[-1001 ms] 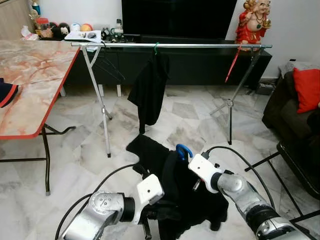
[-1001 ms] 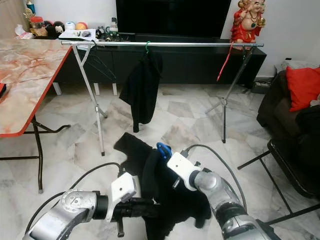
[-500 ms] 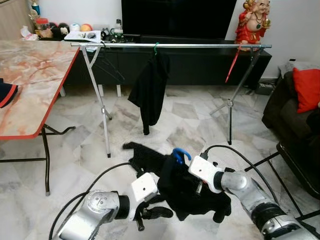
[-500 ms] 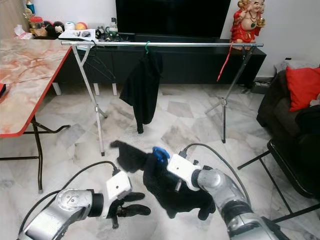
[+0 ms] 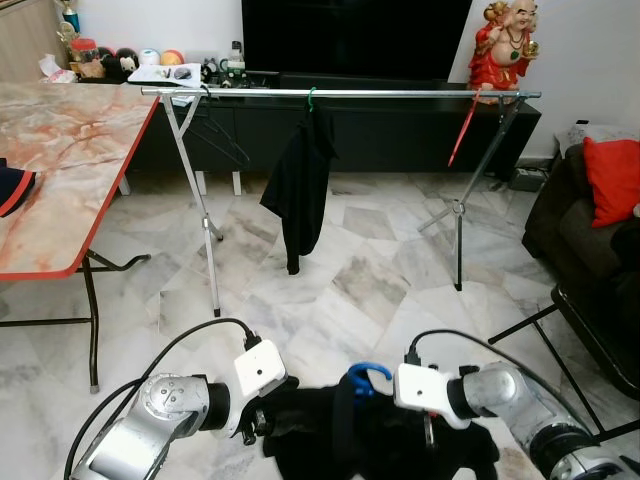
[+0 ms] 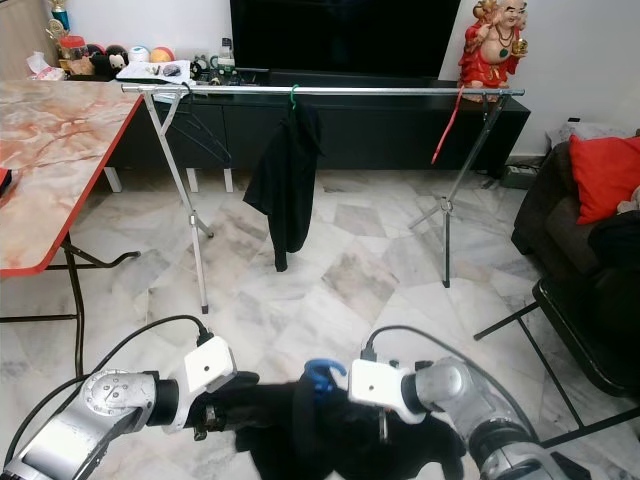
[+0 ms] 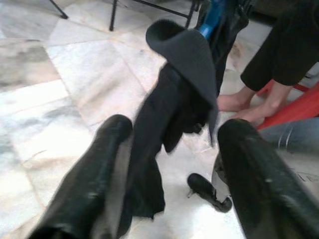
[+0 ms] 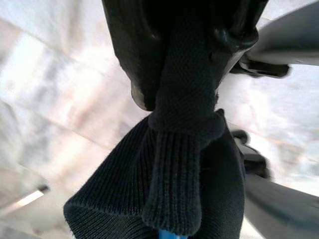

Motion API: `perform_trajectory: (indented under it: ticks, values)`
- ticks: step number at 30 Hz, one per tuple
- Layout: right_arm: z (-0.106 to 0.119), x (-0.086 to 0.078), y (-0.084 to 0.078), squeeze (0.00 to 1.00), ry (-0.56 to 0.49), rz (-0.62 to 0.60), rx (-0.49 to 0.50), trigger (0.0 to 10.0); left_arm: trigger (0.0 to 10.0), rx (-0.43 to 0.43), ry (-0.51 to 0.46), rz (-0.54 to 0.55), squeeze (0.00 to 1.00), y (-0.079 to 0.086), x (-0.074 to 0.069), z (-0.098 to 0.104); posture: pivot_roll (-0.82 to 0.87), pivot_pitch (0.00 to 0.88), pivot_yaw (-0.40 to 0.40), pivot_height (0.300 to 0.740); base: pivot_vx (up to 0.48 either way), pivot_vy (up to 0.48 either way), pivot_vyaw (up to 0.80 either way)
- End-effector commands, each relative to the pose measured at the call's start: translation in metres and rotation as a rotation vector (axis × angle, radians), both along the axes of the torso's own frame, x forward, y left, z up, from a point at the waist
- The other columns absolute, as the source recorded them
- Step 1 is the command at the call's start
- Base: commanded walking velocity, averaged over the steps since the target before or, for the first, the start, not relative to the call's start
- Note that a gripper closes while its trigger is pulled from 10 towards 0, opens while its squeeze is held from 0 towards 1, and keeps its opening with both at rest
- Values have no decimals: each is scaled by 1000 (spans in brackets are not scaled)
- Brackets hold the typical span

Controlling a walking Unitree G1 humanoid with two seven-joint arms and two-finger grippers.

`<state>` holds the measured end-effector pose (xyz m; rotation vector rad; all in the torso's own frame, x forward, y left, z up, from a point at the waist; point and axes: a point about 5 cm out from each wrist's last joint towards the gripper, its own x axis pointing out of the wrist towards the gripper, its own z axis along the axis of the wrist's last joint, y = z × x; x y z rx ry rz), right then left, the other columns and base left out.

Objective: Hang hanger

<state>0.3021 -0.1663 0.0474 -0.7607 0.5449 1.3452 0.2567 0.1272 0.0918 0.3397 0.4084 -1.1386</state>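
While right end effector (image 8: pixel 187 45) pinches black garment (image 5: pixel 380 440) on blue hanger (image 5: pixel 366 377), left end effector (image 7: pixel 169 169) spread around garment edge, low over floor (image 5: pixel 370 270).

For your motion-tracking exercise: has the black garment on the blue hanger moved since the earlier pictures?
Yes. The black garment on the blue hanger has dropped lower and nearer the robot, further from the clothes rail, which stays put.

A marble-tiled floor (image 5: pixel 380 270) is carrying a metal clothes rack (image 5: pixel 340 92), whose crossed legs are standing on it, and a marble-topped bench (image 5: pixel 60 150) with red edging is standing at the left.
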Motion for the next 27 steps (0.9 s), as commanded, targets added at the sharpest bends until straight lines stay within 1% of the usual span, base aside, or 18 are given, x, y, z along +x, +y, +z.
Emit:
perform_trajectory:
  ticks: [1, 2, 3, 6, 7, 12, 16, 27]
  values:
    - [4, 1, 3, 0, -8, 34, 23, 0, 10000, 6, -27, 6, 1000, -4, 4, -1, 168, 10, -88, 740, 0, 0, 0]
    - [4, 1, 3, 0, -8, 34, 23, 0, 10000, 6, -27, 6, 1000, -4, 4, -1, 168, 10, -88, 740, 0, 0, 0]
    - [1, -4, 4, 0, 20, 82, 5, 0, 10000, 3, -34, 24, 1000, -4, 7, -3, 170, 16, -92, 740, 0, 0, 0]
    - [-1, -6, 4, 0, 28, 100, 1, 0, 10000, 18, -30, 16, 1000, -3, 8, -5, 170, 20, -94, 740, 0, 0, 0]
    - [0, -6, 4, 0, 29, 102, 7, 0, 10000, 23, -24, -3, 0, -3, 7, -6, 170, 20, -94, 740, 0, 0, 0]
    - [2, -5, 8, 0, 25, 109, 31, 0, 10000, 22, 14, -56, 0, -5, 2, -11, 167, 27, -95, 740, 0, 0, 0]
    - [6, -2, 14, 0, 2, 120, 43, 0, 10000, -2, 78, -124, 0, -13, -5, -15, 166, 33, -98, 740, 0, 0, 0]
    - [6, -1, 17, 0, -11, 123, 44, 0, 10000, -3, 82, -137, 0, -16, -5, -15, 169, 38, -100, 740, 0, 0, 0]
